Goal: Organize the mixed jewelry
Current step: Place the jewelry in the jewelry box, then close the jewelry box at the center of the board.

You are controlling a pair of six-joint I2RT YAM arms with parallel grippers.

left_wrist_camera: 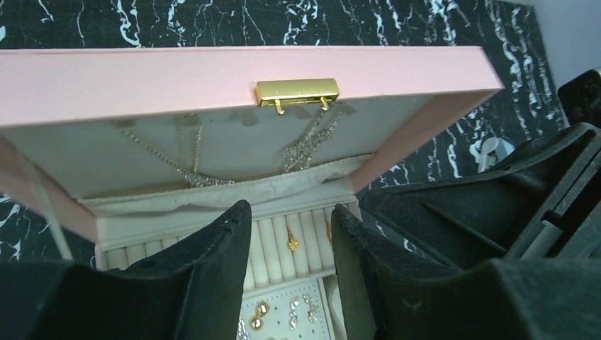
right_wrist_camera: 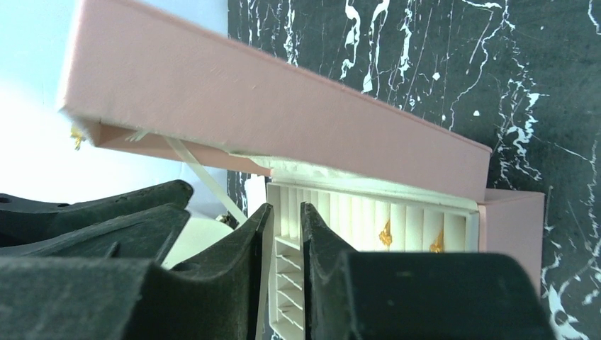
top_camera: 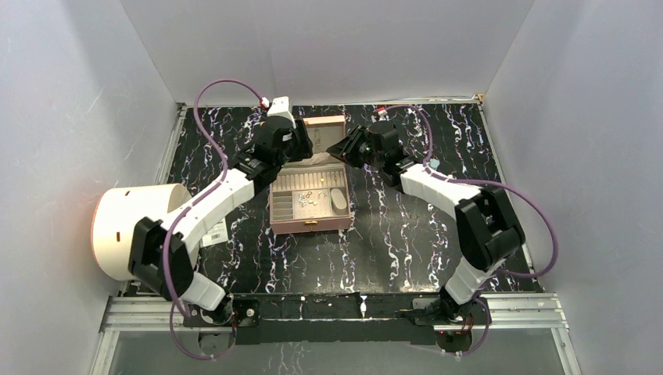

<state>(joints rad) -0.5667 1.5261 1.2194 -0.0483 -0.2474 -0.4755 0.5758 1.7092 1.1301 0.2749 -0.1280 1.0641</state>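
The pink box point(top_camera: 309, 223) stands open at mid-table, its lid point(top_camera: 324, 123) tilted up at the back. Small gold and silvery pieces point(top_camera: 311, 195) lie in its tray. In the left wrist view thin silvery chains point(left_wrist_camera: 301, 149) hang inside the lid point(left_wrist_camera: 142, 78), a gold ring point(left_wrist_camera: 292, 243) sits in the ring rolls, and gold earrings point(left_wrist_camera: 259, 312) lie on a dotted pad. My left gripper point(left_wrist_camera: 290, 216) is open and empty above the tray, just in front of the lid point(top_camera: 295, 148). My right gripper point(right_wrist_camera: 284, 212) hovers at the box's right back corner point(top_camera: 348, 148), jaws a narrow gap apart, nothing between them. Two gold rings point(right_wrist_camera: 386, 234) show in the rolls.
A large cream round box point(top_camera: 129, 230) lies at the left by my left arm. A white barcode tag point(top_camera: 215, 231) lies beside it. A small pale blue bit point(top_camera: 432, 164) sits on the black marbled table right of the box. Grey walls enclose the table.
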